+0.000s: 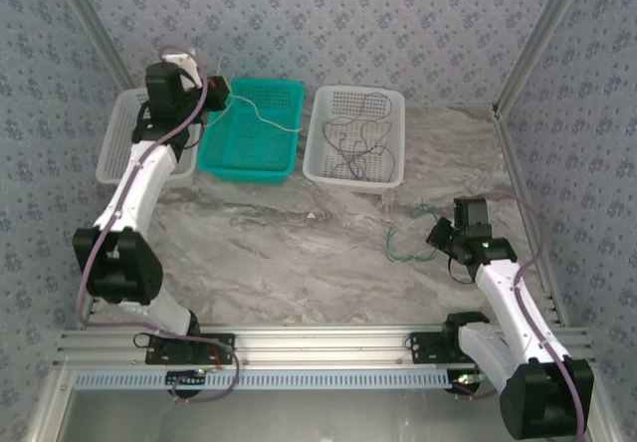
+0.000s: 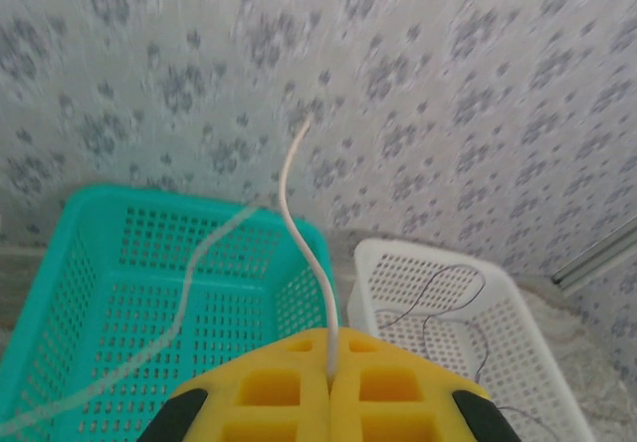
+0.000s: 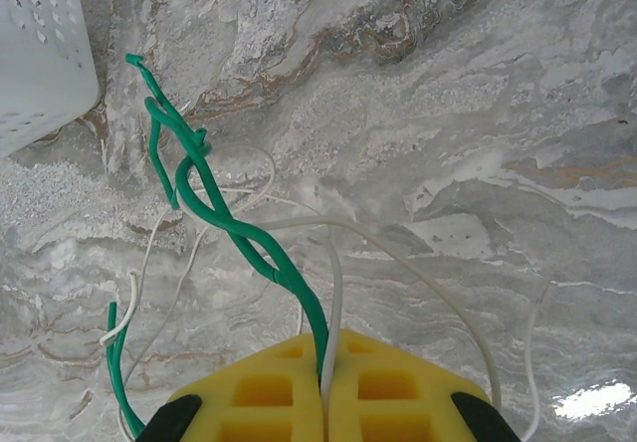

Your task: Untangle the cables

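White cable (image 2: 320, 273), one length of it, is pinched in the fully closed left claw (image 2: 329, 360) and held over the teal basket (image 1: 244, 171), with part of it hanging above the basket's inside. Dark cables (image 1: 358, 138) are laid in the white basket (image 1: 353, 178) alongside. Low over the tabletop (image 3: 478, 84), the right claw (image 3: 324, 360) is clamped tight on the green cable (image 3: 234, 218) and a second white strand (image 3: 398, 248) (the green is twisted on itself and crossed by the white). Sorting by colour appears well advanced. Next, the held white cable would need to be released into the teal basket. The green could then be drawn clear of the white without the whole knot being dragged.
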Tool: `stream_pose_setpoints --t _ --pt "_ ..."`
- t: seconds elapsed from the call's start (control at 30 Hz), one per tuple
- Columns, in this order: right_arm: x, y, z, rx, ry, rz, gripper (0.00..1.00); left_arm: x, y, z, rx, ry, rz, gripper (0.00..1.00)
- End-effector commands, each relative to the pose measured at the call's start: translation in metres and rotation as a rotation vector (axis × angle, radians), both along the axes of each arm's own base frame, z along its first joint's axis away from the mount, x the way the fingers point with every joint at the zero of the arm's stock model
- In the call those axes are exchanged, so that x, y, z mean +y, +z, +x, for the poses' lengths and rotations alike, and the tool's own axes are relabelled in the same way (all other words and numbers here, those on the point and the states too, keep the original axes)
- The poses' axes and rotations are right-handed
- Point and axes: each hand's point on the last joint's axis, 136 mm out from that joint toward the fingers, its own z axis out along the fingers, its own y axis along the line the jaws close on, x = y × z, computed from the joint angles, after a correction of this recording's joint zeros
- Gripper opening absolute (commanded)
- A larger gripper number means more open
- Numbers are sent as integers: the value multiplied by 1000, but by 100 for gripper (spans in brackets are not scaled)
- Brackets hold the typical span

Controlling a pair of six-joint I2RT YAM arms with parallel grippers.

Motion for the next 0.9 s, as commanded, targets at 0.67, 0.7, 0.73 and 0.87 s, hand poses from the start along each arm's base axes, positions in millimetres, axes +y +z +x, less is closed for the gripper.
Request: stream_pose_setpoints --t 0.67,0.7,0.73,0.87 --pt "37 68 7 -223 201 131 0 -83 64 -135 -174 -194 -35 56" --pt "41 79 6 -257 228 136 0 -94 65 -152 -193 -240 -36 57" --pt "43 90 5 -288 250 139 0 -106 63 -166 -207 -288 -31 57" --pt "55 136 -2 -411 329 159 0 -137 57 -209 -238 -424 -7 57"
